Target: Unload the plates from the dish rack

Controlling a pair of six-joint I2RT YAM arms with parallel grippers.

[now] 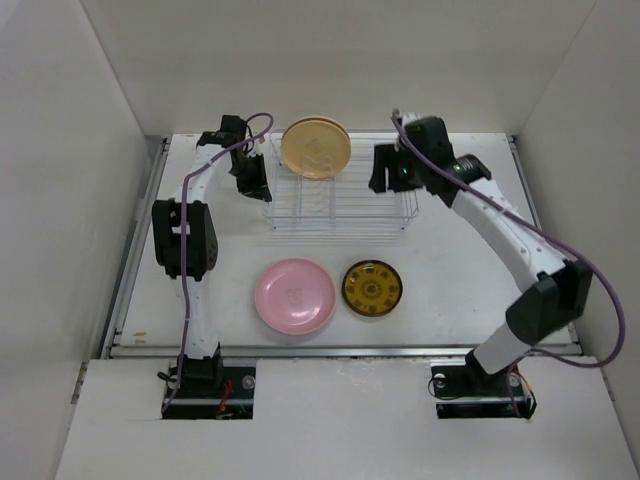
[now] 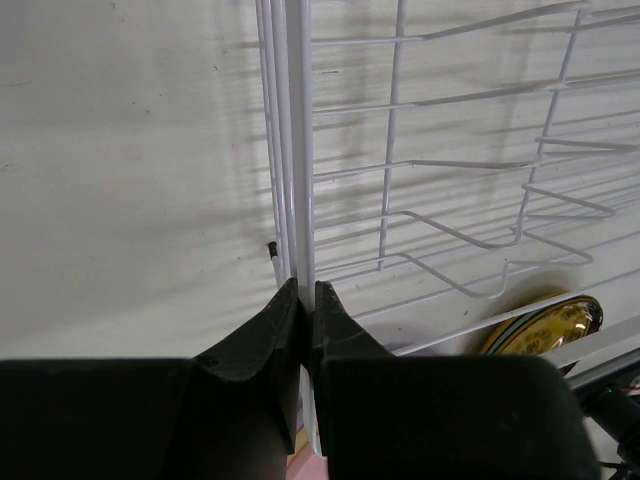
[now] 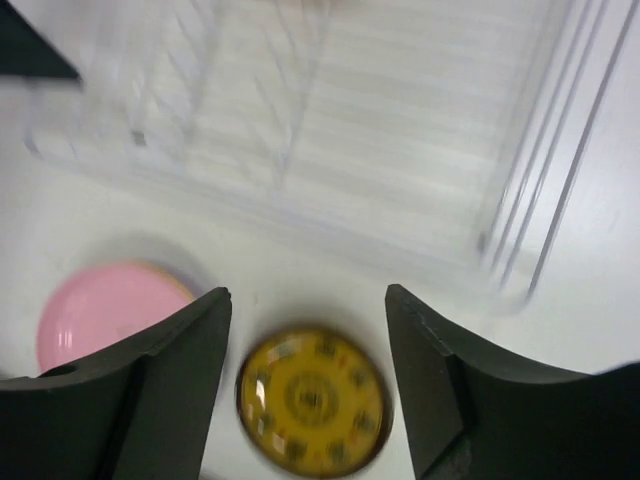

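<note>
The wire dish rack (image 1: 385,208) stands at the back of the table with a yellow-tan plate (image 1: 315,147) upright in its left part. A pink plate (image 1: 294,295) and an amber-brown patterned plate (image 1: 372,287) lie flat on the table in front. My left gripper (image 1: 250,180) is shut on the rack's left edge wire (image 2: 300,150). My right gripper (image 1: 385,170) is open and empty above the rack's right end. In the right wrist view it (image 3: 308,300) looks down on the amber plate (image 3: 312,400) and pink plate (image 3: 100,310). The amber plate also shows in the left wrist view (image 2: 545,325).
White walls enclose the table on three sides. The table's front edge (image 1: 340,350) runs just in front of the two flat plates. The rack's upright dividers (image 2: 470,230) stand in front of the yellow-tan plate.
</note>
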